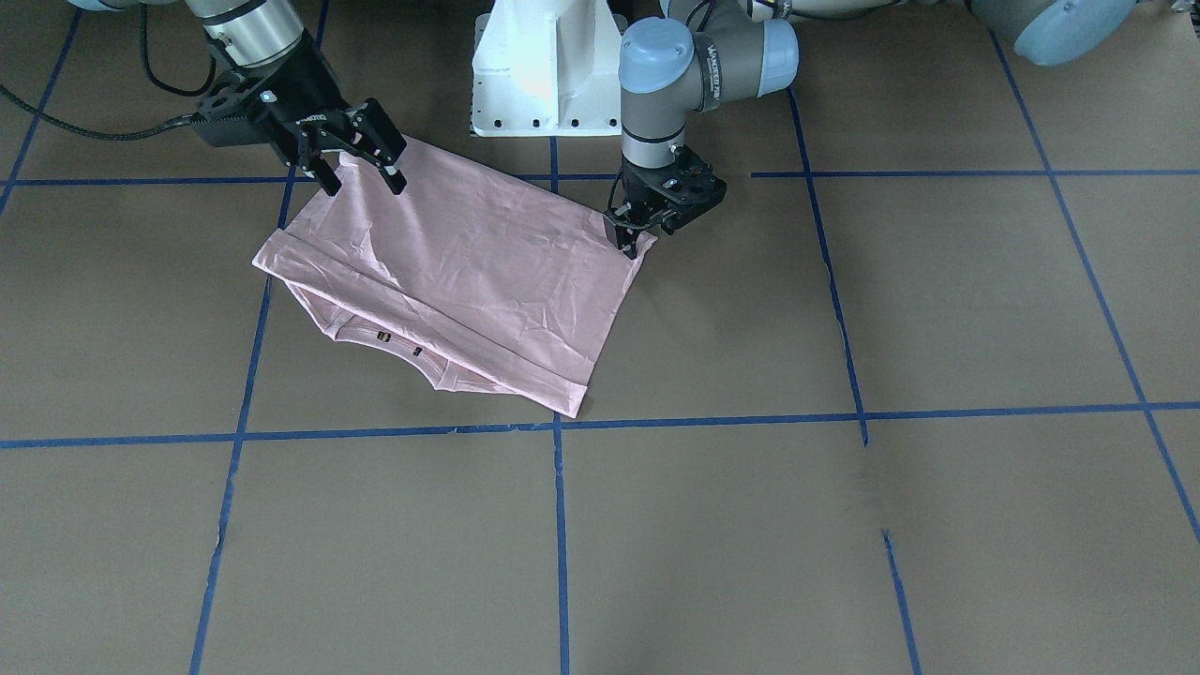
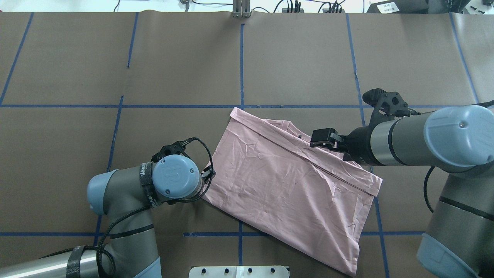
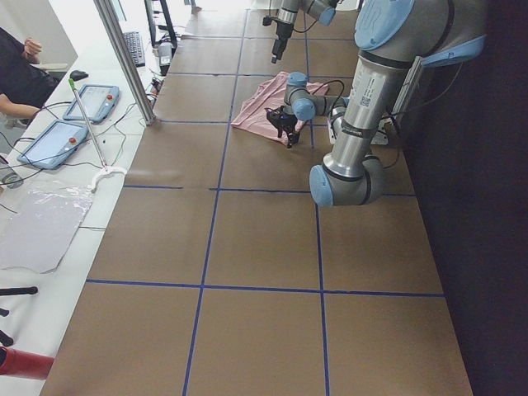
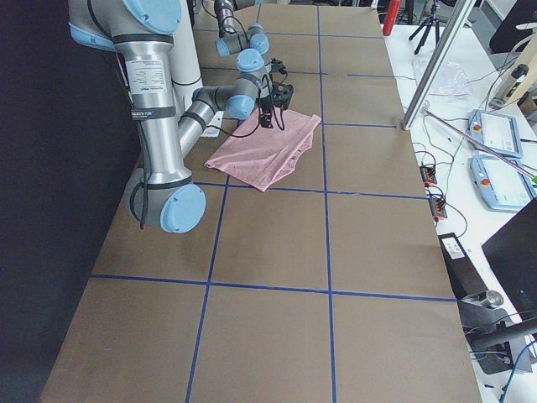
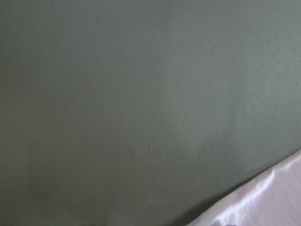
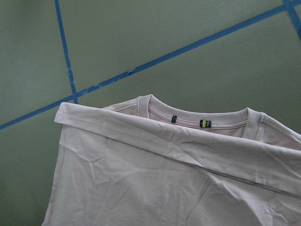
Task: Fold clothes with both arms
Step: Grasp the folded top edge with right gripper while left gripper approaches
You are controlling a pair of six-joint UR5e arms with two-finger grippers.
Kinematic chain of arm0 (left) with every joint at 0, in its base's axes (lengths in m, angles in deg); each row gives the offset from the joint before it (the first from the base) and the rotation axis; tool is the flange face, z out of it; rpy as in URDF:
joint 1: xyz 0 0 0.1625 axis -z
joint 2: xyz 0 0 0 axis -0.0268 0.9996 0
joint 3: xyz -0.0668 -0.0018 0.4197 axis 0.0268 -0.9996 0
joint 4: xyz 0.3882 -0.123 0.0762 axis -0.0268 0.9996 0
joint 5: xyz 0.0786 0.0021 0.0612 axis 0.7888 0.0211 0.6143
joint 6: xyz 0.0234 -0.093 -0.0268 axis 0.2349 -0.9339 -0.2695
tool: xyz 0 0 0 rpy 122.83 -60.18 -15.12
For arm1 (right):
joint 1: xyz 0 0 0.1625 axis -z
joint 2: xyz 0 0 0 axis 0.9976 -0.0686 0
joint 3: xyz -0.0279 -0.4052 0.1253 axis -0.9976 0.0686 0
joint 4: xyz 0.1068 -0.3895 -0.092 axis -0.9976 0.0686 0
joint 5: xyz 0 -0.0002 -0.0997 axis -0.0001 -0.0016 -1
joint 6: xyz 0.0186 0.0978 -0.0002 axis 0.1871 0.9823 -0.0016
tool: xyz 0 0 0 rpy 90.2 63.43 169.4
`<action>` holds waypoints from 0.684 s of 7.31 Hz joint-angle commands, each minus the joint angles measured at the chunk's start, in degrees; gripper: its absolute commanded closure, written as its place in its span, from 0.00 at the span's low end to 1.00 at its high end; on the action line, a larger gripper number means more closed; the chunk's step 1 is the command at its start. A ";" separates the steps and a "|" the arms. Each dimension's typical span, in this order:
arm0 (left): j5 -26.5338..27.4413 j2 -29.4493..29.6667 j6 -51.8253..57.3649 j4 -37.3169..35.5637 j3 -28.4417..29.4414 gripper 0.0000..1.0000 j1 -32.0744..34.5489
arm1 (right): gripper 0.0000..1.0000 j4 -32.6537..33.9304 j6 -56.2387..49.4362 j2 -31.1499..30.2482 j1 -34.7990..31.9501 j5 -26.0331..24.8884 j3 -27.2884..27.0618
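Note:
The pale pink T-shirt lies folded on the brown table, back up, with the collar and its small labels peeking out past the folded-over hem. It also shows in the overhead view. My left gripper points straight down at the shirt's corner nearest the pedestal, its fingers still apart, closing on the cloth edge. In the overhead view the left wrist hides it. My right gripper is open and empty and hovers above the shirt's other end, apart from it. It also shows in the overhead view. The Snoopy print is hidden.
The white pedestal stands just behind the shirt. Blue tape lines divide the brown table into squares. In the left side view a bench with tablets and a seated person runs along the table's left edge.

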 commanded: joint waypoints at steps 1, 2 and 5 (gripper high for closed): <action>0.17 -0.05 0.33 0.00 -0.12 0.89 -0.12 | 0.00 -0.01 0.00 0.00 0.00 -0.09 -0.01; 0.18 0.04 0.33 -0.17 -0.12 1.00 -0.12 | 0.00 -0.01 0.00 0.00 0.00 -0.18 0.08; -0.09 -0.13 0.68 -0.35 -0.91 1.00 0.05 | 0.00 -0.01 0.00 0.00 0.00 -0.01 0.08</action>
